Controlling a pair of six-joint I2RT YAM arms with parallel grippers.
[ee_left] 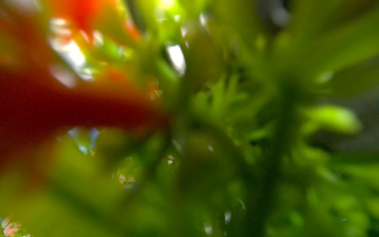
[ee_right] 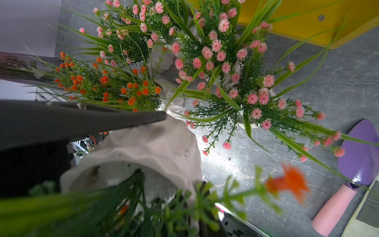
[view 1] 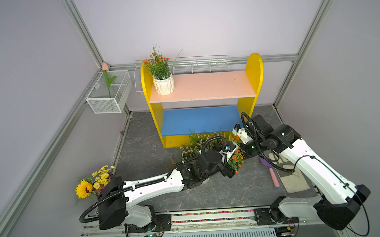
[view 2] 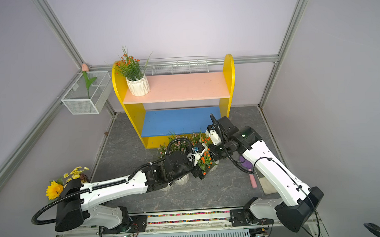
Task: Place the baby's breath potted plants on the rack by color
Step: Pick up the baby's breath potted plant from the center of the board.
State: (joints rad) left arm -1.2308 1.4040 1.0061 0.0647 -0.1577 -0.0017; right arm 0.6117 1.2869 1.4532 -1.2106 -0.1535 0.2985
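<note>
Lifting a second orange-flowered pot (ee_right: 147, 151) out of the cluster looks like the step in hand. The right gripper (ee_right: 162, 118) has its fingers pressed close. One dark finger (ee_right: 114, 119) lies along the white wall near the rim as if pinching it, and the pot is tipped with its mouth toward the wrist camera. The other finger is hidden, so the hold is my reading. The left gripper (view 1: 230, 172) sits at about 7 o'clock of the same plant, buried in its sprigs. Its wrist view is only green and orange blur, so I cannot tell whether its fingers are spread or pressed together. The pink-flowered pots (ee_right: 221, 53) and another orange pot (ee_right: 106, 86) crowd the floor at 6 o'clock of the rack (view 1: 254, 72), their sprigs tangled. One placed pot (view 1: 163, 85) with orange blooms stands at the 9 o'clock end of the pink shelf (view 1: 205, 85), while the blue shelf (view 1: 195, 121) holds nothing. The next move calls for righting the pot, drawing it clear of the neighbouring sprigs, and setting it at 3 o'clock of the placed pot. A pass to the left arm may be intended. No brand, label or writing is readable anywhere.
</note>
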